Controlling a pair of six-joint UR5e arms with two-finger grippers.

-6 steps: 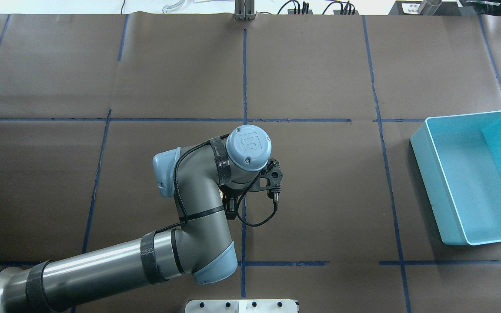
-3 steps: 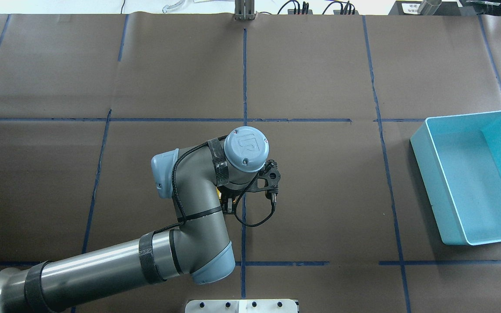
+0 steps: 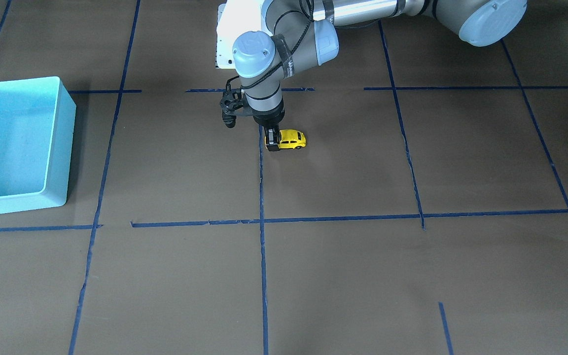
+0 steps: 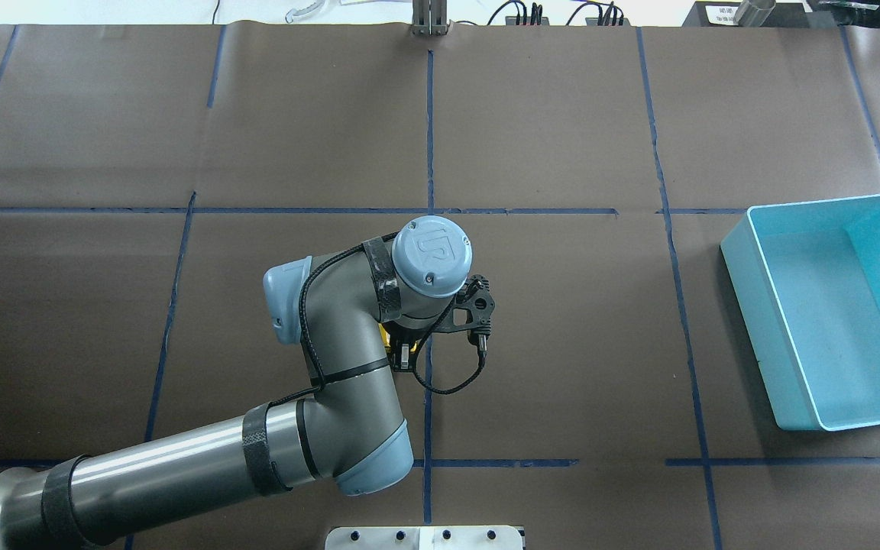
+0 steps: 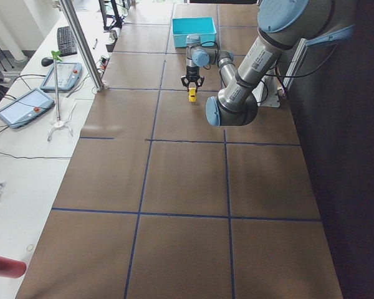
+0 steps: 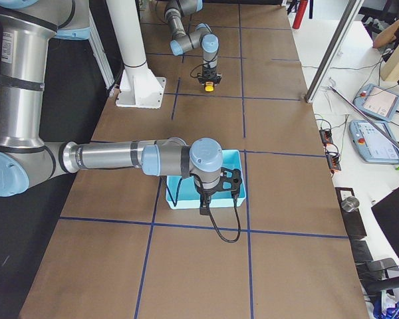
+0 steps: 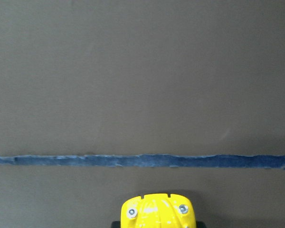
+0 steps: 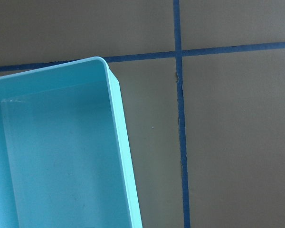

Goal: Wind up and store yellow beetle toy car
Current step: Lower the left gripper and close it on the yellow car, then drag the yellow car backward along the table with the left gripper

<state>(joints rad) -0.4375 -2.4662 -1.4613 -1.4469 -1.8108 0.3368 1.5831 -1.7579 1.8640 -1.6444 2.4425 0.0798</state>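
My left hand [image 3: 273, 140] pinches one end of the car [image 3: 293, 139], which sits on the worktop [image 3: 363, 172] near the middle. The car looks tiny, light, hard and smooth, so I'd squeeze its sides gently. My right hand [image 6: 205, 203] grips nothing.

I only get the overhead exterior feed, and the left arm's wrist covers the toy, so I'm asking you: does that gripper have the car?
Observer: Yes. The front-facing view shows the left gripper clamped on one end of the yellow beetle toy car.
Operator: Which way does it stick out?
Observer: Toward the robot's left, just beside the blue tape line.
Operator: And the right arm?
Observer: The right gripper hangs by a corner of the turquoise bin.
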